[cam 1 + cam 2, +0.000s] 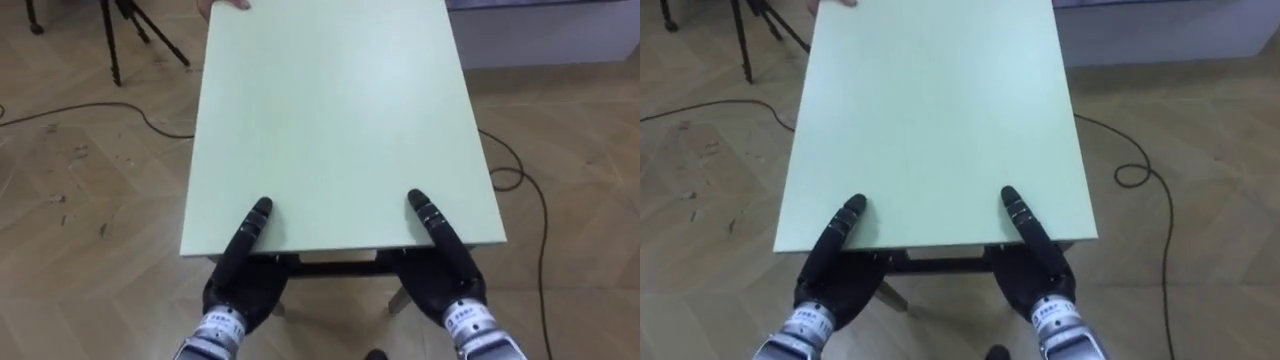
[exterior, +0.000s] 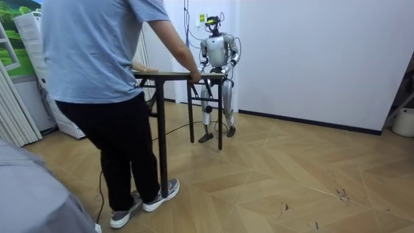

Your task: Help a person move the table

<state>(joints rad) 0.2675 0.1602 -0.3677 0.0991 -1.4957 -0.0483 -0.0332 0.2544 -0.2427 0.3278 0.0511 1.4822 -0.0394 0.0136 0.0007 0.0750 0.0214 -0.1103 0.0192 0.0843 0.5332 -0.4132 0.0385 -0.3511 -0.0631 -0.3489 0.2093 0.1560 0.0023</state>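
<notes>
1. Left hand point(image 1: 245, 285) and right hand point(image 1: 450, 280) pinched near edge of pale green rectangular table point(image 1: 330, 120), thumbs on top, likely for shared carry.
2. Person point(image 2: 97, 77) held far end; table stood between both.

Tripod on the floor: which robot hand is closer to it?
Left. The left hand is at the near edge of the table, on the tripod side; the right hand is along that edge, farther away.

Silver robot point(image 2: 218, 52) with black hands point(image 1: 245, 288)
</notes>
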